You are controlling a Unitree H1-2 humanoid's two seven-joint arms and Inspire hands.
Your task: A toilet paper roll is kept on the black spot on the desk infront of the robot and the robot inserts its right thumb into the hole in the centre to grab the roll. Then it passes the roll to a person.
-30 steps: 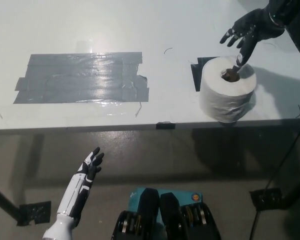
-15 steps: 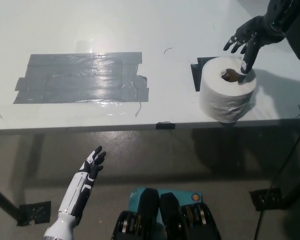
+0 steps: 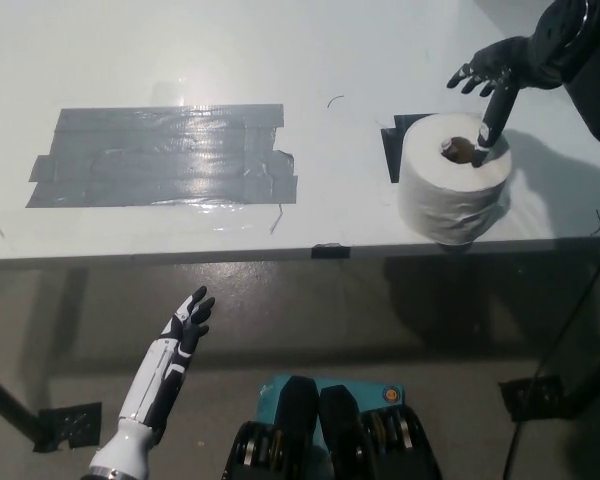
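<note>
A white toilet paper roll stands upright on a black spot near the desk's front edge, its brown core hole facing up. My black right hand hovers just above and behind the roll, open, with fingers spread. Its thumb points down onto the roll's top at the rim of the core hole; how deep it goes is unclear. My white left hand rests open below the desk edge at the lower left, holding nothing.
A large patch of grey tape covers the white desk at the left. The desk's front edge runs across the middle of the view, with dark floor and a table foot below.
My right hand has barely moved, and its thumb now stands steeper at the far rim of the core hole. The roll has not moved. The left hand shifted only slightly.
</note>
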